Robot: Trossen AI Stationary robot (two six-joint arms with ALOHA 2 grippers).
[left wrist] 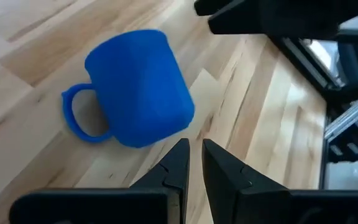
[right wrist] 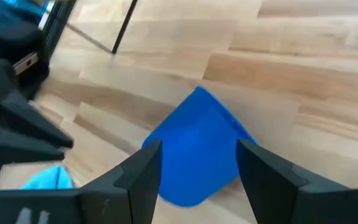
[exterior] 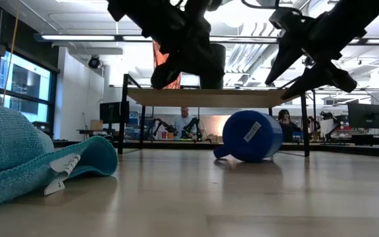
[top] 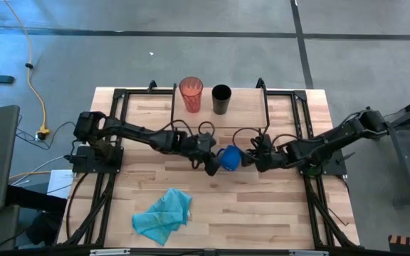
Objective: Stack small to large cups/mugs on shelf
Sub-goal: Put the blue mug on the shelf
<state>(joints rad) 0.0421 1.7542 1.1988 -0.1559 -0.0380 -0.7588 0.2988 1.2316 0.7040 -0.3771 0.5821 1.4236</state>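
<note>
The blue mug [top: 230, 158] lies on its side on the table's middle, its handle [exterior: 220, 153] down on the wood. My left gripper [left wrist: 194, 158] hovers just left of and above it, its fingers shut with nothing between them. From the right, my right gripper [right wrist: 197, 155] hangs open above the mug, one finger to either side of it and clear of it. The red tumbler [top: 191, 94] and the black cup [top: 221, 99] stand upright side by side on the shelf [exterior: 209, 97] at the far middle.
A crumpled teal cloth [top: 164, 217] lies near the front edge, left of centre. The shelf's thin black legs [exterior: 120, 118] stand behind the mug. Black frame rails [top: 116, 135] run along the table's left and right sides.
</note>
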